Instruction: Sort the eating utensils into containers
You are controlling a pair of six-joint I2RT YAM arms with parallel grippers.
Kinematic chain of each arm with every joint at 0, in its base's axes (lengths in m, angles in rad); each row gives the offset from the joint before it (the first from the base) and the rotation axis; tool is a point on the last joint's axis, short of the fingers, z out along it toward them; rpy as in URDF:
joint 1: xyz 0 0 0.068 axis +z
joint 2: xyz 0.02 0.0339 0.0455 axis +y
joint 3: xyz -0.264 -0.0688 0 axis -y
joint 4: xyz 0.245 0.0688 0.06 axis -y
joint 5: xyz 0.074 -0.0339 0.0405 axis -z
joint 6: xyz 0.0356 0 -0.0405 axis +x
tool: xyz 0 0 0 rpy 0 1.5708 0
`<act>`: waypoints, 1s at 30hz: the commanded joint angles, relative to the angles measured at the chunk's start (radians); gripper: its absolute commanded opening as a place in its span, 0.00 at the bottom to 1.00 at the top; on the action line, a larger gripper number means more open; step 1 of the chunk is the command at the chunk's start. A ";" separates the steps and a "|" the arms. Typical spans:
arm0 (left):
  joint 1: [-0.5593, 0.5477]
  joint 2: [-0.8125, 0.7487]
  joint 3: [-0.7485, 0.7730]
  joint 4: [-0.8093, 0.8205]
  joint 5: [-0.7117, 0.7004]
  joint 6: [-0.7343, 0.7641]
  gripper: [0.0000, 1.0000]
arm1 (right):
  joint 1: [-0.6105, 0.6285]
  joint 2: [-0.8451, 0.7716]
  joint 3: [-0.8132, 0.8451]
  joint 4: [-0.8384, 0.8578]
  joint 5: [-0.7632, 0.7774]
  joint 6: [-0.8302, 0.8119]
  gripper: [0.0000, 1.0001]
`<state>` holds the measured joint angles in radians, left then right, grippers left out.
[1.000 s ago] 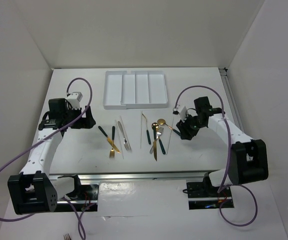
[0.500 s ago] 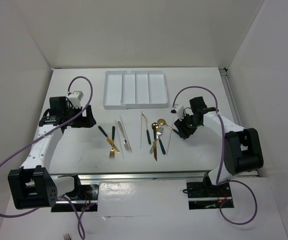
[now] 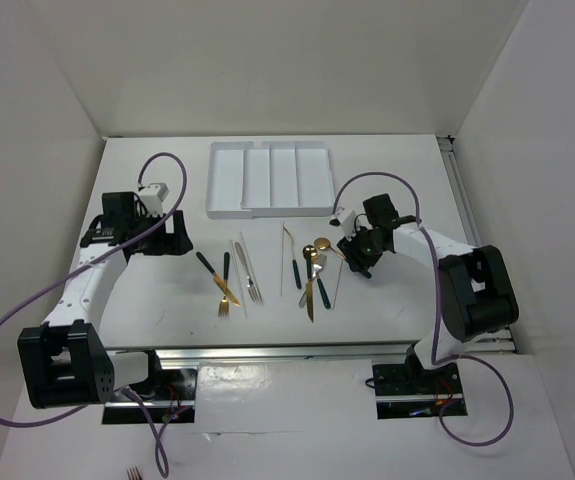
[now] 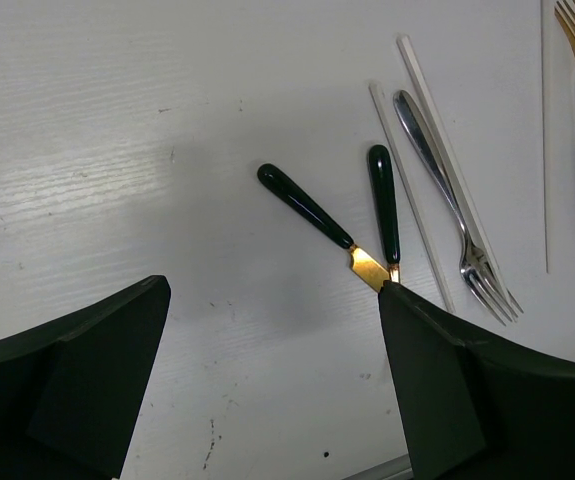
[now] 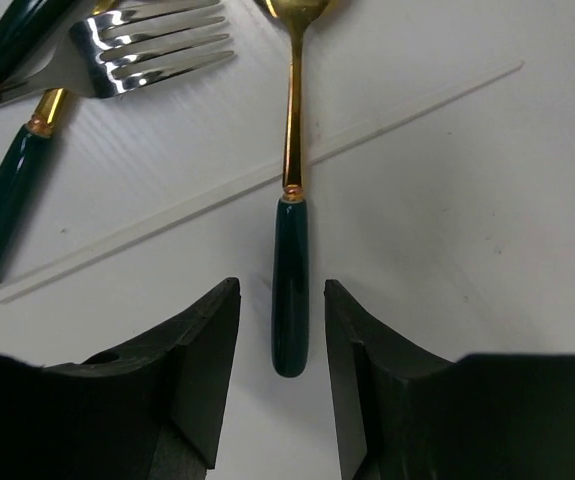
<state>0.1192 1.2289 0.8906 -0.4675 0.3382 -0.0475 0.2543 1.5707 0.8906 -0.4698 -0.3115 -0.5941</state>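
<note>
The white desk (image 3: 147,300) sits inside plain white walls (image 3: 267,70). The eating utensils (image 3: 310,295) lie in two loose groups at its middle. They are slim forks, knives and spoons, either gold with dark teal handles or plain silver, with thin pale sticks among them. Just beyond them, at the far side, is the white tray (image 3: 225,185) with its four long containers (image 3: 287,175).

My right jaws stand part-spread, low over the desk, straddling the teal handle (image 5: 290,290) of a gold utensil. A sliver of desk shows on each side of it, so they pinch nothing. The gold stem crosses a pale stick (image 5: 417,105), and a silver fork (image 5: 152,45) lies near it. My left jaws are spread wide over bare desk, left of the left group, with a teal-handled knife (image 4: 302,205) and a second teal handle (image 4: 384,205) just ahead.

There is open desk along both outer sides and along the near edge.

The gold utensil's head is cut off at the top of the right wrist view. In the left wrist view one of my own fingers (image 4: 467,390) covers the working ends of both teal-handled pieces.
</note>
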 commanded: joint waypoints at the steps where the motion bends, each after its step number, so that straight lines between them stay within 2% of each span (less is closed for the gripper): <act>1: 0.002 0.015 0.039 0.017 0.004 0.026 1.00 | 0.025 0.035 -0.005 0.091 0.077 0.048 0.47; 6: 0.002 0.024 0.048 0.017 -0.005 0.026 1.00 | 0.034 0.072 0.013 0.105 0.115 0.048 0.44; 11: 0.002 0.034 0.048 0.017 -0.015 0.026 1.00 | 0.043 0.127 0.013 0.114 0.146 0.048 0.35; 15: 0.002 0.043 0.048 0.026 -0.015 0.026 1.00 | 0.043 0.137 0.004 0.123 0.160 0.039 0.00; 19: 0.002 0.041 0.033 0.035 -0.024 0.017 1.00 | 0.043 0.085 -0.016 0.123 0.153 0.028 0.00; 26: 0.002 -0.084 -0.070 0.092 -0.097 -0.017 1.00 | 0.043 -0.193 -0.067 0.122 0.040 -0.059 0.00; 30: 0.002 -0.129 -0.091 0.122 -0.174 -0.054 1.00 | 0.097 -0.332 -0.093 0.171 -0.006 -0.102 0.00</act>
<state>0.1192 1.1332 0.8104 -0.4084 0.2348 -0.0639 0.3080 1.3407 0.8040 -0.3668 -0.2512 -0.6460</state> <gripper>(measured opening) 1.001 0.208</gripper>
